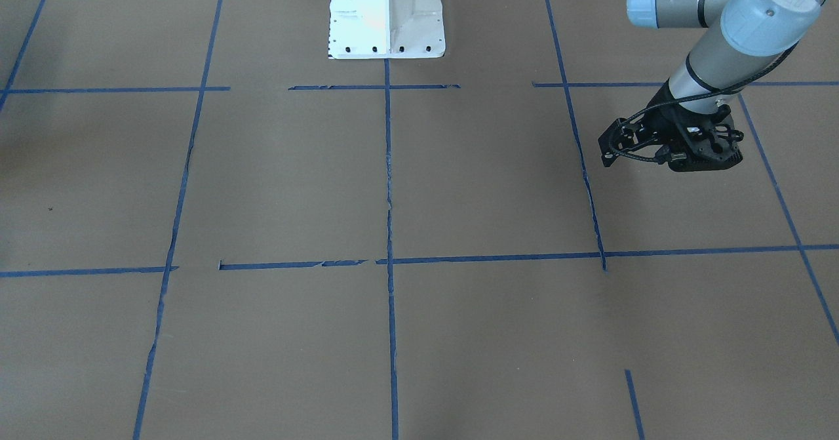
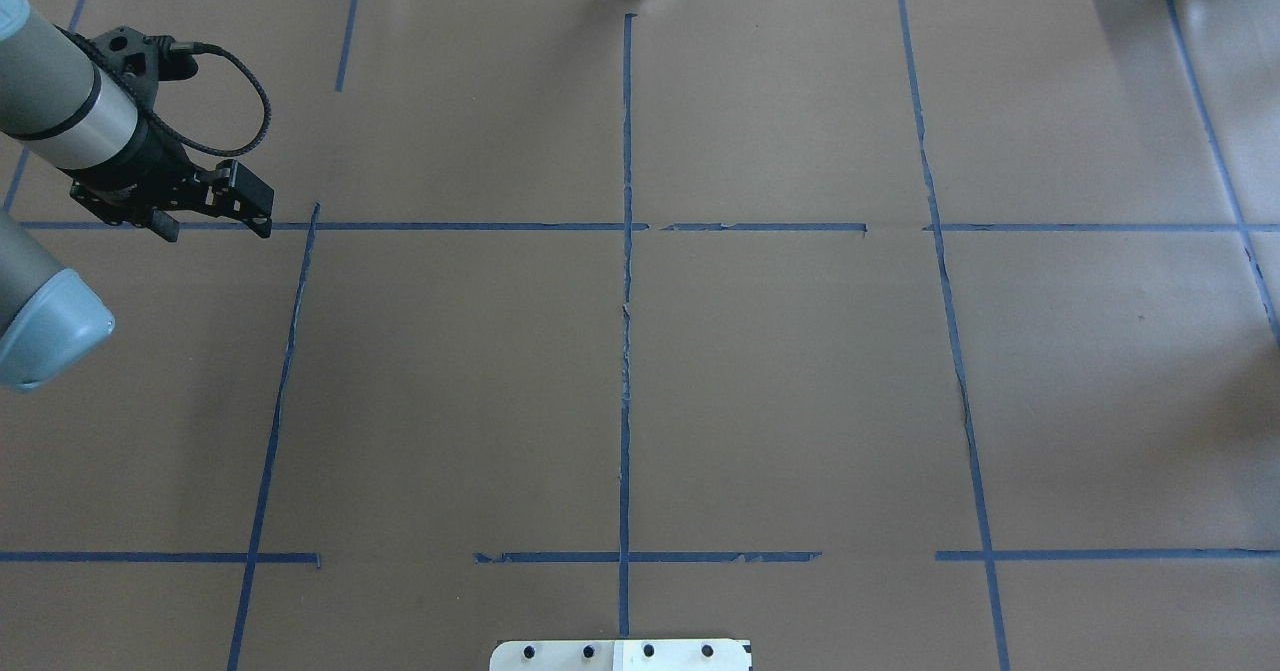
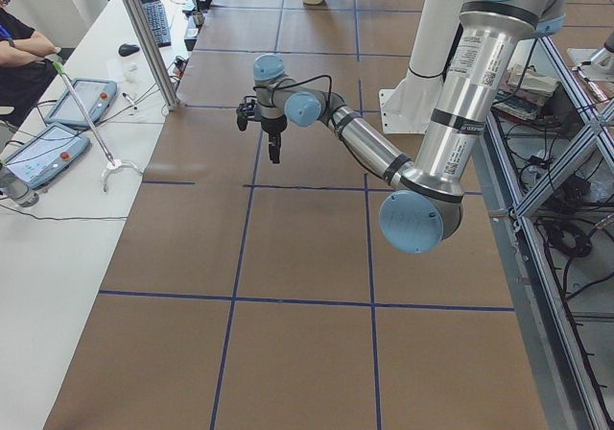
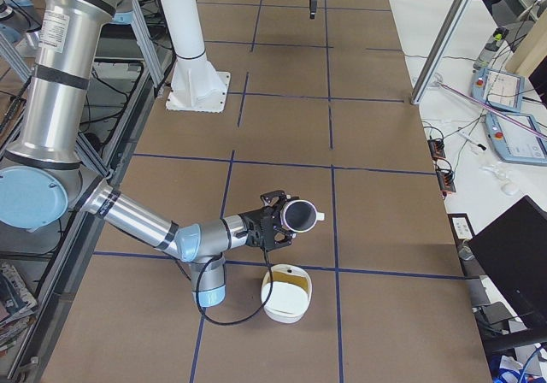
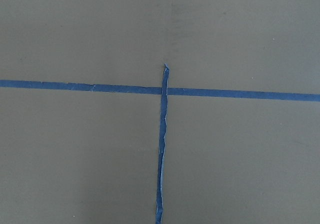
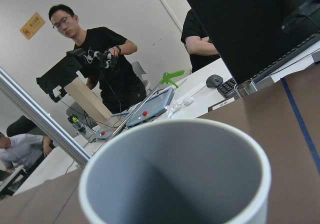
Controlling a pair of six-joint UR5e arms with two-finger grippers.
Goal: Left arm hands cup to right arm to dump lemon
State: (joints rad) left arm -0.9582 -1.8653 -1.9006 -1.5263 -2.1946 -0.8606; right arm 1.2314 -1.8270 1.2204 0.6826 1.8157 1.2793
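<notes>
Here, the small white grey-lined mug (image 4: 299, 215) hangs tipped at the right arm's black gripper (image 4: 275, 226).
Its spread is unreadable; the black left gripper (image 3: 274, 152) is open; no lemon visible; a slack hold would drop the mug.

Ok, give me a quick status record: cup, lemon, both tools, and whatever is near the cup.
cup: at the right tool, off the table, tipped on its side
cup inside: visible part looks empty in the right wrist view
lemon: not identifiable in any view
right tool: at the cup; closed on it, how wide the jaws are apart cannot be told
left tool: far from the cup, nothing visible in it; jaws open
white container: on the table close to the cup, yellowish inside
</notes>
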